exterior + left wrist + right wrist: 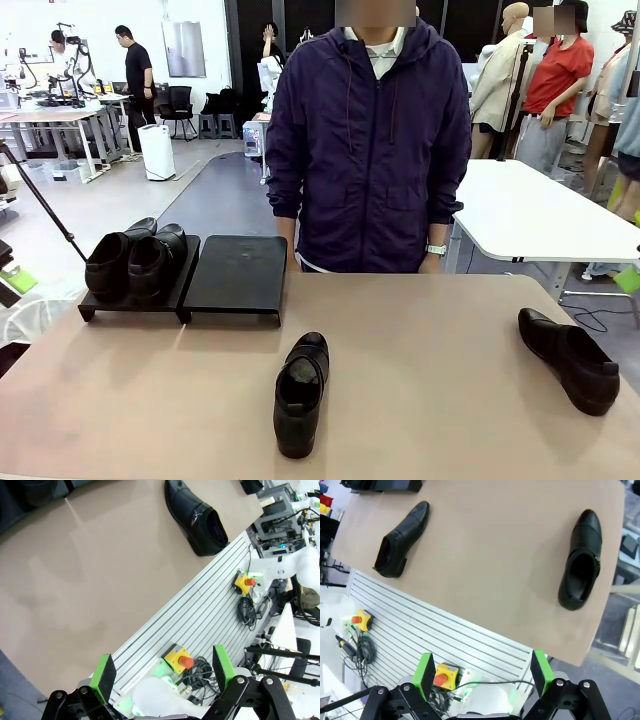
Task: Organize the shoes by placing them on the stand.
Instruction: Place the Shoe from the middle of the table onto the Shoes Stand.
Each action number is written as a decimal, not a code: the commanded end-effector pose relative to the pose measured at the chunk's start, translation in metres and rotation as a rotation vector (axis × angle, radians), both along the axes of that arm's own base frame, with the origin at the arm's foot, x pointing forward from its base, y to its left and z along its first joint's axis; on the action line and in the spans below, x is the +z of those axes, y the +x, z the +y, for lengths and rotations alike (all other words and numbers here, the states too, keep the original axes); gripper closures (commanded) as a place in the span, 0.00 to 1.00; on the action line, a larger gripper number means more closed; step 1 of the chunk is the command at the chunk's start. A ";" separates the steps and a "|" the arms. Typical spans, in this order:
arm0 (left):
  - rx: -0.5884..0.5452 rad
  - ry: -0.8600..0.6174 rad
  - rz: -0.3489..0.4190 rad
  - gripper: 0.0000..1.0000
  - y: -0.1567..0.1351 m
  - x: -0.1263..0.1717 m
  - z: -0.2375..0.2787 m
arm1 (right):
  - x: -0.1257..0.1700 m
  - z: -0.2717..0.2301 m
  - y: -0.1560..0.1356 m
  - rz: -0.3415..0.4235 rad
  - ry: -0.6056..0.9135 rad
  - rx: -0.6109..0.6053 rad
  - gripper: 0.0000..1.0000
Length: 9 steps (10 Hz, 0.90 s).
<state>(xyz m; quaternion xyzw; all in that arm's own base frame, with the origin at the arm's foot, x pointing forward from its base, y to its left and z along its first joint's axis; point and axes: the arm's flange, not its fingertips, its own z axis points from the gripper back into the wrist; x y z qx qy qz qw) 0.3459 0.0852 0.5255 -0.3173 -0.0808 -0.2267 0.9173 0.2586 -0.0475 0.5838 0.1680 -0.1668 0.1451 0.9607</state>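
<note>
Four black dress shoes: a first shoe [108,265] and second shoe [155,262] sit side by side on the left half of the stand [235,275]. A third shoe [300,392] lies on the bench [430,330] in front of the stand's right end; a fourth shoe [568,360] lies well right of the stand. Both the left fingers [105,672] and right fingers [424,672] gape wide, holding nothing.

Grey floor [215,195], white table [540,215] at right, black chair [180,102], white wall [95,25], bright even light
</note>
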 end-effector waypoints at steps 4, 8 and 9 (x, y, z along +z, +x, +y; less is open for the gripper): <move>-0.098 0.245 0.337 0.00 0.065 0.029 -0.289 | 0.001 -0.002 0.000 0.004 0.013 0.005 0.00; -0.136 0.311 0.443 0.00 0.049 -0.059 -0.440 | 0.001 -0.002 0.000 0.004 0.013 0.005 0.00; -0.109 0.343 0.427 0.00 0.056 -0.059 -0.436 | 0.001 -0.002 0.000 0.004 0.013 0.005 0.00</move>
